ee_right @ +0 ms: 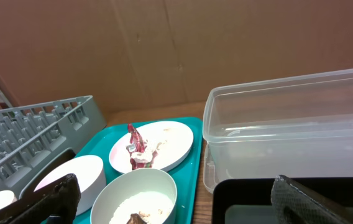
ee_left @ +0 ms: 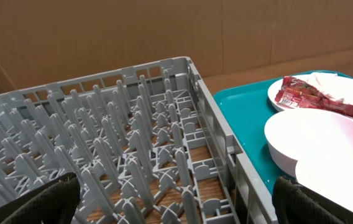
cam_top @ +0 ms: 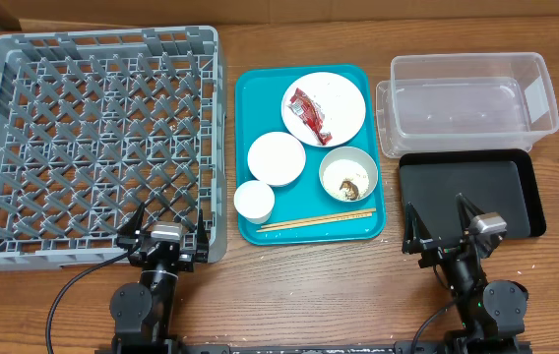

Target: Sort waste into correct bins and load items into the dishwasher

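A red wrapper (cam_top: pixel 309 113) with a white tissue lies on the pale plate (cam_top: pixel 341 88) at the back of the teal tray. One white bowl (cam_top: pixel 276 157) is empty; another bowl (cam_top: pixel 348 174) holds rice and a brown lump (cam_top: pixel 349 188). A white cup (cam_top: pixel 254 201) and chopsticks (cam_top: pixel 317 220) lie at the tray's front. The grey dish rack (cam_top: pixel 93 138) is at left, the clear tub (cam_top: pixel 468 98) and black tray (cam_top: pixel 471 195) at right. My left gripper (cam_top: pixel 166 224) is open and empty over the rack's front edge. My right gripper (cam_top: pixel 445 224) is open and empty at the black tray's front.
The teal serving tray (cam_top: pixel 255 88) sits between the rack and the bins. A cardboard wall (ee_left: pixel 164 31) stands behind the table. In the right wrist view, the rice bowl (ee_right: pixel 133 196) is near the left finger and the tub (ee_right: pixel 288 130) is ahead.
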Tool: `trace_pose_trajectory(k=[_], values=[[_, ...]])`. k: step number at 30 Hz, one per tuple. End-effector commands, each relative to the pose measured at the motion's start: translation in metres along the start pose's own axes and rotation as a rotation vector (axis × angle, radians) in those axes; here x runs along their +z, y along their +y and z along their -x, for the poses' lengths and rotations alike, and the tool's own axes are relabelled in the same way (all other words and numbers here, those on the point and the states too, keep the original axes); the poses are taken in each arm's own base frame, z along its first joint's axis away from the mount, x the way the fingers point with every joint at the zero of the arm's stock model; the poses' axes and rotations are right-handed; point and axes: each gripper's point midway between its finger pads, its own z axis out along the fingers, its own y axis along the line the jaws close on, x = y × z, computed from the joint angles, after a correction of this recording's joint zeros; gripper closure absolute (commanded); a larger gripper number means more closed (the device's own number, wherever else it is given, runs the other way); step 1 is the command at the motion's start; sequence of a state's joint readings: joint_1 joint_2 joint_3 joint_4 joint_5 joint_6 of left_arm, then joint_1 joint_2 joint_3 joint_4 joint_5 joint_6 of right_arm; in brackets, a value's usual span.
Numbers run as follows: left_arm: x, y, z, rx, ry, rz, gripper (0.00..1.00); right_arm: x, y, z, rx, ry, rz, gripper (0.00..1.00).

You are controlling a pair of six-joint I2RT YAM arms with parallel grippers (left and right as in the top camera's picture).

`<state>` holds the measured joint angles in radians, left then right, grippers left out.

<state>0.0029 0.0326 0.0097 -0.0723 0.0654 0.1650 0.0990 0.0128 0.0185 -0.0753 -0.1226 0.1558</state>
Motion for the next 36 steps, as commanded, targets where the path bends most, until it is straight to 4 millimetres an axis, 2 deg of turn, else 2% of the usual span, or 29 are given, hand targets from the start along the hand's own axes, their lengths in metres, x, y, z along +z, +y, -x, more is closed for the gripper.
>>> trace_pose_trajectory(k=[1,14,22,30,36], values=[[0.000,0.004,-0.001,0.014,-0.002,0.024,0.00,0.000,-0.001,-0.002,-0.004,-0.005,-0.005,0.00],[0.000,0.004,-0.001,0.014,-0.002,0.024,0.00,0.000,-0.001,0.005,-0.007,-0.030,-0.006,0.00],[0.000,0.004,-0.001,0.014,-0.002,0.024,0.00,-0.005,0.028,0.013,-0.004,-0.012,0.142,0.00],[0.000,0.004,-0.001,0.014,-0.002,0.024,0.00,-0.019,0.046,0.073,-0.028,0.077,0.139,0.00],[0.000,0.004,-0.001,0.014,-0.002,0.024,0.00,0.004,0.057,0.105,0.004,0.216,0.150,0.00]])
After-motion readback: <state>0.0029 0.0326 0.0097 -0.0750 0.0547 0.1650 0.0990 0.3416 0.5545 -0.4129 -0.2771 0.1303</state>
